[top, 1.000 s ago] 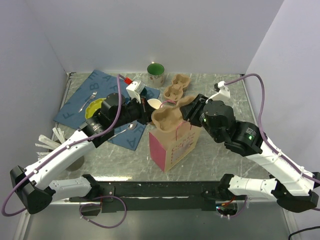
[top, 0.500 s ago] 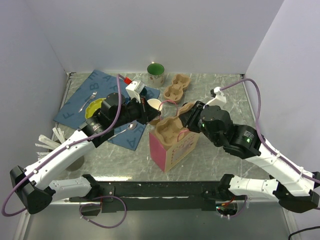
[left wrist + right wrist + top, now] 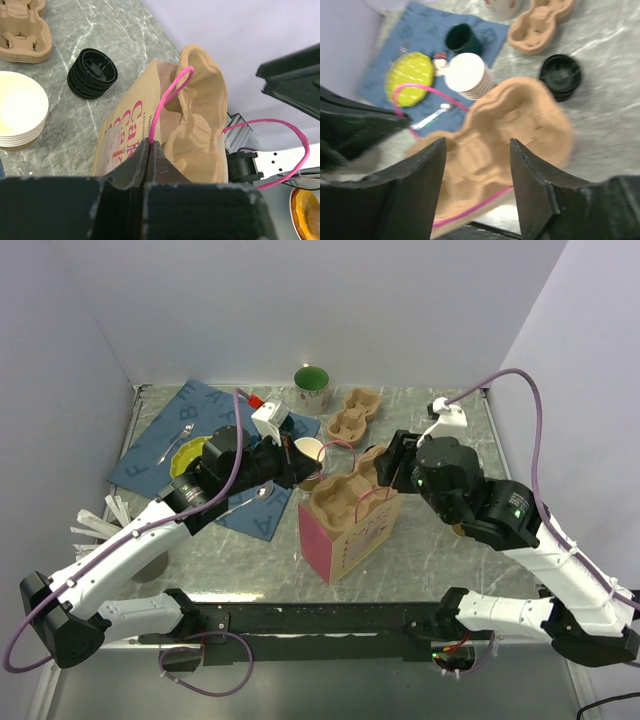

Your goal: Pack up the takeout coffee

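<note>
A brown cup tray [image 3: 345,490] is tucked into the top of the paper bag [image 3: 345,535]. "Ca" is printed on the bag in pink. Its pink handle [image 3: 165,95] is pinched by the left gripper [image 3: 150,150]. The right gripper [image 3: 477,145] is spread wide above the tray. The takeout coffee cannot be seen.

From above and behind the arm bases, we look down on the whole table [image 3: 240,560] from far off. Our left wrist view sits close beside the paper bag [image 3: 125,130], facing rightward across its mouth. Our right wrist view hangs just over the pulp tray [image 3: 515,125], facing down and toward the blue mat [image 3: 427,35]. All three share the tray, the pink handle [image 3: 165,100] and the cup stack [image 3: 467,75]; both wrist views also catch the black lids [image 3: 561,75].
</note>
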Motion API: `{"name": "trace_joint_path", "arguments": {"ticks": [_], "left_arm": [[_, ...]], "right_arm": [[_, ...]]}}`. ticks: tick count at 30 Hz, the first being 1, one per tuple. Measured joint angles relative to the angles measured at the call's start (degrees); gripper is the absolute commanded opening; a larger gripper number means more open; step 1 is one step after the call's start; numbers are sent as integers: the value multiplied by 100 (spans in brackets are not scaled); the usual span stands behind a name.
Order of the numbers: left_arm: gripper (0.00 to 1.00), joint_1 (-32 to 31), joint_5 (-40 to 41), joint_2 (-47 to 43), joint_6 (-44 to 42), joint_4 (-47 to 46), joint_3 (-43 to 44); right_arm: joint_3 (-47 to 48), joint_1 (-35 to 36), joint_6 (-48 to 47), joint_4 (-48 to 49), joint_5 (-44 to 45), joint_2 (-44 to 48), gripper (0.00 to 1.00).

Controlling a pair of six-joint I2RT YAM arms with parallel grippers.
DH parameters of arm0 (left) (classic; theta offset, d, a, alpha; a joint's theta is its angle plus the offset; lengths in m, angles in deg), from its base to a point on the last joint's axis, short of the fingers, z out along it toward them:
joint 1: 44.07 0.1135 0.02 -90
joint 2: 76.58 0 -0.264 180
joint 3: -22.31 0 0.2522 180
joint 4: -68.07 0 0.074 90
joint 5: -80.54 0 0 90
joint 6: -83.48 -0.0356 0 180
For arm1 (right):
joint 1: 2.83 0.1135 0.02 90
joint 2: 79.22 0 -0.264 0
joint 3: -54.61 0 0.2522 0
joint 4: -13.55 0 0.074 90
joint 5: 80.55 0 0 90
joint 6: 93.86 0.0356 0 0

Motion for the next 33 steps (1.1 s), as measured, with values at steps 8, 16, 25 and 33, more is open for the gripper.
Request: {"name": "trace_joint_path", "arguments": {"ticks": [8,16,25,33], "left_arm": [[1,0,0,0,0,9,0],[1,0,-2,0,0,35,2],[1,0,2,4,-2,42,35],[1,0,11,13,-2,42,39]], "right_arm": [[-22,-1672,-1185,-177,-1556,-2,64],[-46,-2181,-2496,-146,-2721,-98,63],[-181,-2433,-3191,-55,-3069,-376,63],[-181,-2518,-3591,-44,-3373,-763,37]]}}
